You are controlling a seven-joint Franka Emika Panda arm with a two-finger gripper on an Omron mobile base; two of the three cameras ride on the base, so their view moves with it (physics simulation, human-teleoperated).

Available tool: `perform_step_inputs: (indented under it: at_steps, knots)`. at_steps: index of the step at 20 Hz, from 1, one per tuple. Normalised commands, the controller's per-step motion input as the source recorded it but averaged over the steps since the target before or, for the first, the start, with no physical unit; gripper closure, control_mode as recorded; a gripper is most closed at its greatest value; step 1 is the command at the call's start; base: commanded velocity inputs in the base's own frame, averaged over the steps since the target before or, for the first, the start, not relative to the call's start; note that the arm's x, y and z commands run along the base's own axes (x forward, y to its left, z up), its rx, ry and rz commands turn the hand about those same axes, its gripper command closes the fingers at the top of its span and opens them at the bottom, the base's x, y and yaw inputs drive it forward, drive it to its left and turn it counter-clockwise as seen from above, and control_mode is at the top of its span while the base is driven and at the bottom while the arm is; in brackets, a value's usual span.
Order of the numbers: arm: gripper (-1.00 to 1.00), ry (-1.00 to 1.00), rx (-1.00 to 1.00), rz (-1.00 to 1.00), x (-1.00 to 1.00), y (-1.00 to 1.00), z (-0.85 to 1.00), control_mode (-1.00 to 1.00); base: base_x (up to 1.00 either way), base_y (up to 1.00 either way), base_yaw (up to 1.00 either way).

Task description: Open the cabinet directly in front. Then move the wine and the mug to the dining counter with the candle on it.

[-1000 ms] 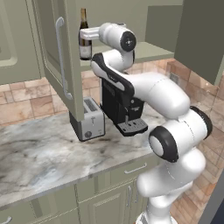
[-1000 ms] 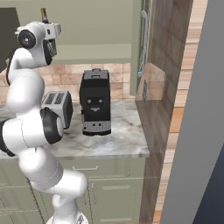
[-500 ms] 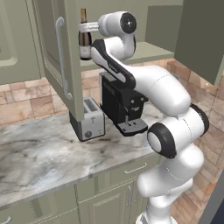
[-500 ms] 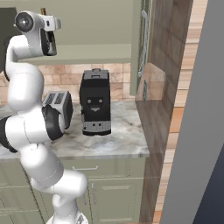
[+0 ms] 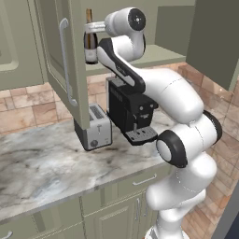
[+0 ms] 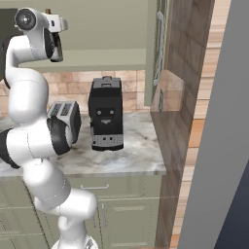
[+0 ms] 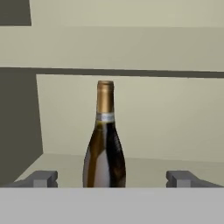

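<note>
The sage-green cabinet (image 5: 163, 53) stands open, its left door (image 5: 51, 56) swung out toward me. On its shelf (image 7: 175, 162) the wine (image 7: 105, 144) stands upright, a dark bottle with a golden neck, also seen at the shelf's left end (image 5: 90, 44). My gripper (image 7: 113, 178) is open, its fingertips (image 7: 43, 178) spread wide to either side of the bottle with nothing gripped. From the left base the gripper (image 5: 93, 25) sits level with the bottle's neck; from the right base the gripper (image 6: 58, 30) is just below the bottle top (image 6: 47, 10). The mug, the candle and the dining counter are out of view.
A black coffee machine (image 5: 128, 109) and a silver toaster (image 5: 95, 127) stand on the marble worktop (image 5: 42, 172) under the cabinet, close beneath my arm. The right cabinet door (image 6: 155, 48) hangs open next to a brown wall panel (image 6: 180, 97).
My hand has risen beside the bottle, from its body to its neck, and the wrist has swung upward. The bottle has not moved.
</note>
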Motion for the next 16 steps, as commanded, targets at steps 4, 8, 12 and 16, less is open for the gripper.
perform_step_inputs:
  at_steps: [4,8,12,16]
  knots:
    - [-1.00,0.00,0.00,0.00,0.00,0.00,0.00,-1.00,0.00,0.00,0.00]
    - [-1.00,0.00,0.00,0.00,0.05,0.02,-0.05,-1.00,0.00,0.00,0.00]
    - [-1.00,0.00,0.00,0.00,0.23,0.07,-0.02,-1.00,0.00,0.00,0.00]
    - [-1.00,0.00,0.00,-0.02,0.33,0.13,0.00,-1.00,0.00,0.00,0.00]
